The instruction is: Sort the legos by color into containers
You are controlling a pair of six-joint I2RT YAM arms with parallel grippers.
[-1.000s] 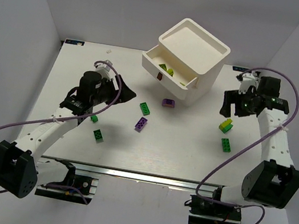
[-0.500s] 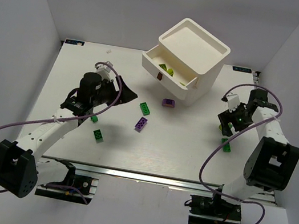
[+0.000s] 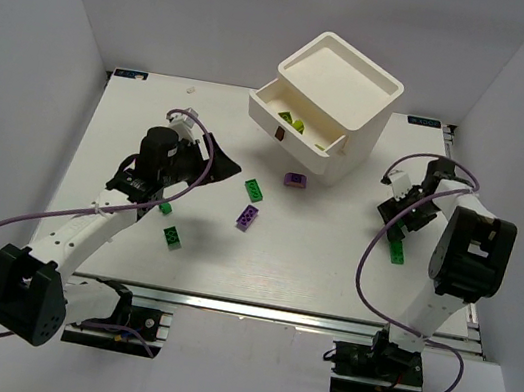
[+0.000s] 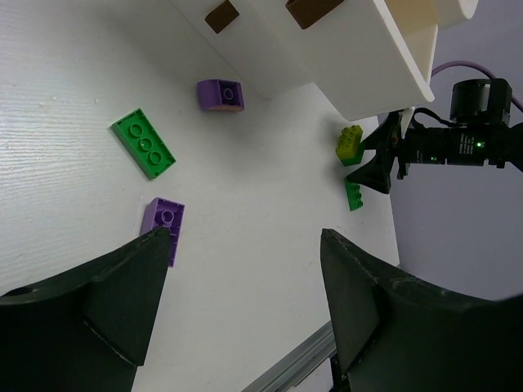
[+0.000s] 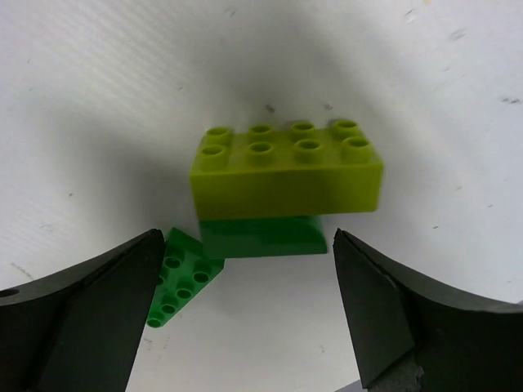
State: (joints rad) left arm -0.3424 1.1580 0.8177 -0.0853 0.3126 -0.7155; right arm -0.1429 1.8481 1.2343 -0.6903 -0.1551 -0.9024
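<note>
A white tabletop (image 3: 133,123) is seen from above. A white drawer unit stands at upper centre: its upper drawer (image 3: 342,73) is pulled open, in which yellow-green bricks (image 3: 294,120) are visible. Just below the drawer unit, a small purple brick (image 3: 294,179), a long green brick (image 3: 255,189) and a long purple brick (image 3: 248,217) are scattered. A small green brick (image 3: 166,207) and a larger green brick (image 3: 173,236) lie left of centre.

The left fingers (image 4: 90,310) are spread wide with nothing between them, over the tabletop left of centre.

At the right, the right fingers (image 5: 73,327) are opened wide on either side of a yellow-green eight-stud brick (image 5: 286,167), apart from it. That brick is stacked on a dark green brick (image 5: 261,237), and a green plate (image 5: 181,278) lies just beside, lower left in the wrist view.
</note>
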